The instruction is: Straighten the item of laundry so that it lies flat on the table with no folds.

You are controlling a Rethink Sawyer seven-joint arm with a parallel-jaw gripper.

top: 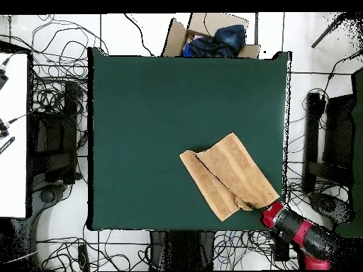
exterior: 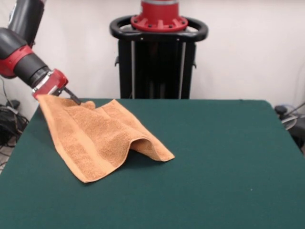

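The orange-tan towel [exterior: 102, 138] lies on the left part of the dark green table [exterior: 214, 162], doubled over with a raised ridge along its right side. Its far left corner is lifted off the table to my gripper [exterior: 71, 97], which is shut on that corner at the table's far left edge. In the overhead view the towel [top: 227, 173] sits near the table's [top: 156, 106] lower right corner, with a fold line running across it. There the gripper [top: 257, 207] meets the towel's corner by the table's edge. The fingertips are mostly hidden by cloth.
The robot's black pedestal [exterior: 157, 57] stands behind the table's far edge. A cardboard box with blue cloth [top: 213, 35] sits beyond the table's opposite edge. Cables lie on the floor round the table. A black stand [top: 333, 142] is at the right side.
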